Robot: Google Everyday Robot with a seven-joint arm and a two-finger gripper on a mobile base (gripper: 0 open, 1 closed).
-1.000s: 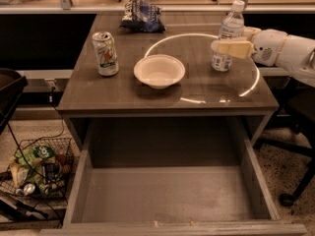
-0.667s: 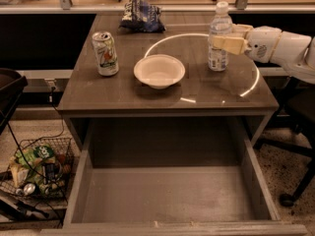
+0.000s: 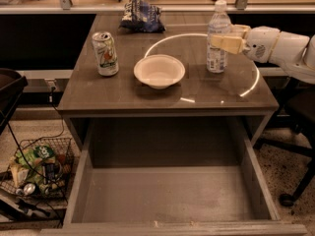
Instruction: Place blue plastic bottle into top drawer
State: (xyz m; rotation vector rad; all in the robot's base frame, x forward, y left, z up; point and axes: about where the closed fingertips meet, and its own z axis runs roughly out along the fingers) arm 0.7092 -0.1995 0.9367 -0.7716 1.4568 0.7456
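The blue plastic bottle (image 3: 217,37) is clear with a white cap and a pale label. It stands upright at the right side of the grey table (image 3: 118,95). My gripper (image 3: 222,42) reaches in from the right and is shut on the bottle around its upper body. The top drawer (image 3: 167,200) is pulled out below the table's front edge, wide and shallow, with nothing on its flat bottom.
A green-and-white soda can (image 3: 105,53) stands at the table's left. A white bowl (image 3: 159,71) sits in the middle. A dark blue chip bag (image 3: 142,16) lies at the back. A wire basket of trash (image 3: 37,172) sits on the floor at left. A chair base (image 3: 295,181) is at right.
My gripper has closed on the bottle at the right side of the table. Nothing else has moved.
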